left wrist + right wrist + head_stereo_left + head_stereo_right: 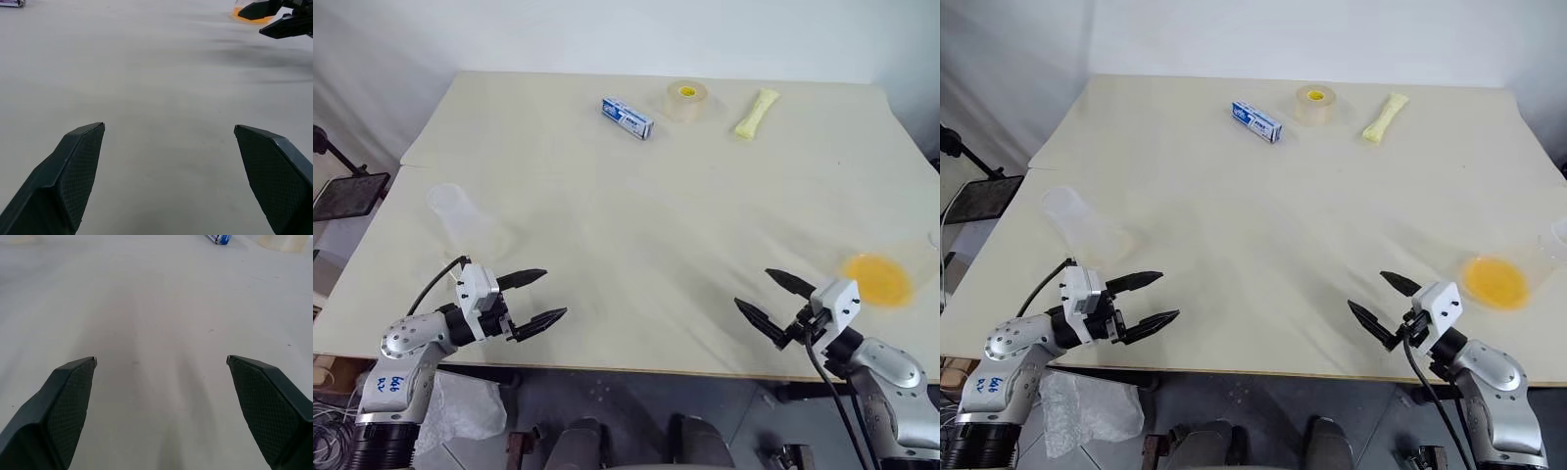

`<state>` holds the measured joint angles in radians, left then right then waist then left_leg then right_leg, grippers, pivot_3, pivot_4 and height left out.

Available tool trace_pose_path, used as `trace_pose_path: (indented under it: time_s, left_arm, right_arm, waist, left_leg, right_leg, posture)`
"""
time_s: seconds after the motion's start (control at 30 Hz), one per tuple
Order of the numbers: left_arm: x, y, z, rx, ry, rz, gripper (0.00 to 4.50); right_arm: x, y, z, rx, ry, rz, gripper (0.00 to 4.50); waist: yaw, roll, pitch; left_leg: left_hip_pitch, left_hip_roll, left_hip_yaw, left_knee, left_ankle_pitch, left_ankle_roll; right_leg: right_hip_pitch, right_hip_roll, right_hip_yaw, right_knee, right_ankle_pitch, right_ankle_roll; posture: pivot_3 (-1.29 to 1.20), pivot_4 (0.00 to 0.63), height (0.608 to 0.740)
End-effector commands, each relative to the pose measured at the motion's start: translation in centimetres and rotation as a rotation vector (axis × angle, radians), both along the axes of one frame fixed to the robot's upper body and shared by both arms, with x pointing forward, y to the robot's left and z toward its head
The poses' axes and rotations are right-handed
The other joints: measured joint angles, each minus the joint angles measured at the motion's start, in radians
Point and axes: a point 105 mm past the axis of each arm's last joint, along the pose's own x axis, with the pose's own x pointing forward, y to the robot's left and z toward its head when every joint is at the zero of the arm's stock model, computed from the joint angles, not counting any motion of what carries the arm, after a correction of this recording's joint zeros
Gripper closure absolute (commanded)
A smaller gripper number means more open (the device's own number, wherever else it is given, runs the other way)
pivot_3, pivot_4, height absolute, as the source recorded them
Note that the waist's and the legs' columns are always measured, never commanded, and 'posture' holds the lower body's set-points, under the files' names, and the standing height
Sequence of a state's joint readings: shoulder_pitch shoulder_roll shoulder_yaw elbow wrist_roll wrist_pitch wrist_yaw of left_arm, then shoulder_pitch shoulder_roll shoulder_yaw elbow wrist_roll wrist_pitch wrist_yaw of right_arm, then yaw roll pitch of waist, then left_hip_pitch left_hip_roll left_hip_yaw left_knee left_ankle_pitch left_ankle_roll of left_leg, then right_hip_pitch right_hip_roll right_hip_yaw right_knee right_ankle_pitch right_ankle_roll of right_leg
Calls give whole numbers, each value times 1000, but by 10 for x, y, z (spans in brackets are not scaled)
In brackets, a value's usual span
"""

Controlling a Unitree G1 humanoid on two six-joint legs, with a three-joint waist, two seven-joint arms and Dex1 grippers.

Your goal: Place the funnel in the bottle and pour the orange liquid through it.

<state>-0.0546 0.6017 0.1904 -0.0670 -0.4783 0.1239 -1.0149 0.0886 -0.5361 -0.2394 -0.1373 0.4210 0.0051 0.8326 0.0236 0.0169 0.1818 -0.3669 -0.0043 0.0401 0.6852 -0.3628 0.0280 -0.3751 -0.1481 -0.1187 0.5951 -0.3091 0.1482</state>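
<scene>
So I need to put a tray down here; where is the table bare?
The middle of the table is bare, between the left hand and right hand. Along the far edge sit the blue box, tape roll and yellow packet.

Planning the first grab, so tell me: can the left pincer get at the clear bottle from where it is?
Probably yes. The left pincer is open and holds nothing, and the bottle stands just beyond it on the table, with nothing between them.
</scene>
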Motion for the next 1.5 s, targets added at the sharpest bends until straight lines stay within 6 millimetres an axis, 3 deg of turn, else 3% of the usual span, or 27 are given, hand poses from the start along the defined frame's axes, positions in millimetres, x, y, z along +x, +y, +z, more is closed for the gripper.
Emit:
trace_pose_path:
  time_s: [0.03, 0.17, 0.33, 0.43, 0.63, 0.77, 0.93, 1.17, 1.5]
  left_arm:
    - [1, 4, 15, -12, -54, 16, 0]
    - [11, 10, 18, -70, -20, 115, 0]
    - [4, 3, 2, -21, 88, 145, 0]
    - [-3, 7, 10, -86, 46, 196, 0]
    - [-27, 45, 27, -116, -53, 447, 0]
    - [-75, 93, 30, -133, -71, 707, 0]
    - [-94, 115, 34, -130, -74, 840, 0]
    - [-58, 129, 45, -190, -109, 940, 0]
    - [14, 127, 59, -184, -131, 864, 0]
  right_arm:
    - [1, 6, 10, 9, -40, 12, 31]
    - [2, 12, 9, 17, -38, 39, 31]
    - [8, 22, 5, 26, -26, 94, 31]
    - [17, 28, 4, 37, -21, 127, 31]
    - [34, 35, 2, 36, -9, 197, 31]
    - [53, 39, 7, 29, -20, 233, 31]
    - [60, 45, 12, 36, -36, 260, 31]
    - [57, 50, 16, 46, -53, 269, 31]
    - [44, 48, 19, 46, -76, 226, 31]
  waist:
    - [0, 0, 0]
    - [-1, 0, 0]
    - [-3, 0, 0]
    - [-3, 0, 0]
    - [-8, -1, 0]
    - [-22, -3, 0]
    - [-6, -4, 0]
    - [3, -4, -1]
    - [-3, -4, -1]
  left_leg:
    - [0, 0, 0, 0, 0, 0]
    - [0, 0, 0, 1, 0, 0]
    - [0, 0, 0, 1, 0, 0]
    - [1, 0, 0, 1, 0, 0]
    - [1, 1, -1, 1, 0, 0]
    - [1, 0, 0, 2, 0, 0]
    - [-1, 0, -2, 3, 0, 0]
    - [-2, -1, -4, 9, -1, 1]
    - [-1, 0, -3, 9, -1, 0]
  right_leg:
    - [0, 0, 0, 0, 0, 0]
    - [0, 0, 0, 1, 0, 0]
    - [0, 0, 0, 1, 0, 0]
    - [0, 0, 1, 2, 0, 0]
    - [0, 0, 1, 1, 0, 0]
    - [0, -1, 2, 1, 0, 0]
    - [1, 0, 1, 0, 0, 0]
    - [2, -1, 3, 2, 0, 0]
    - [0, 1, 1, 9, 0, 0]
  posture:
    - [0, 150, 740]
    - [0, 150, 740]
    - [0, 150, 740]
    - [0, 150, 740]
    - [0, 150, 740]
    - [0, 150, 740]
    - [0, 150, 740]
    - [0, 150, 740]
    - [0, 150, 740]
